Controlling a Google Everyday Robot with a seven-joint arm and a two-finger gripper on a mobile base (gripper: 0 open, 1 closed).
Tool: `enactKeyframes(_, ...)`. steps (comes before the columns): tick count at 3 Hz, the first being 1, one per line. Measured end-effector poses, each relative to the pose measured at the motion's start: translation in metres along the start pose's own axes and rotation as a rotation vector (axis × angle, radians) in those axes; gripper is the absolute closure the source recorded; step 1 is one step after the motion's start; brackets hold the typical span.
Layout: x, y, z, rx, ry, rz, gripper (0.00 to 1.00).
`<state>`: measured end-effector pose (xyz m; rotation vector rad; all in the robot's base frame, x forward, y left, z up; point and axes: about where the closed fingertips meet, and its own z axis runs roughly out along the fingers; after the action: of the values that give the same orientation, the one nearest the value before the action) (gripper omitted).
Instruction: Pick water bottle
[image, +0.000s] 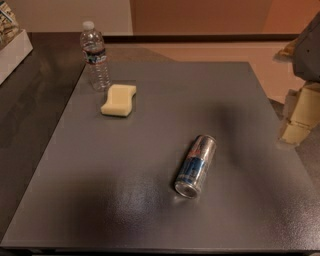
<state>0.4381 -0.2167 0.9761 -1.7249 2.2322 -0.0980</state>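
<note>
The water bottle is a small clear ribbed bottle with a white cap and a dark label band. It stands upright at the far left corner of the grey table. My gripper shows as pale yellow parts under a dark arm at the right edge of the view, beside the table's right edge. It is far from the bottle and holds nothing that I can see.
A yellow sponge lies just in front and to the right of the bottle. A silver-and-blue can lies on its side near the table's middle right. A white box sits at the far left.
</note>
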Motion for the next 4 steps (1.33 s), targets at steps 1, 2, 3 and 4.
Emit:
enactKeyframes(1, 0.000, 0.000, 0.000, 0.000, 0.000, 0.000, 0.00)
enactKeyframes(2, -0.016, -0.007, 0.009, 0.024, -0.024, 0.048, 0.00)
enactKeyframes(3, -0.042, -0.028, 0.034, 0.069, -0.086, 0.148, 0.00)
enactKeyframes(4, -0.068, -0.058, 0.057, 0.108, -0.182, 0.242, 0.00)
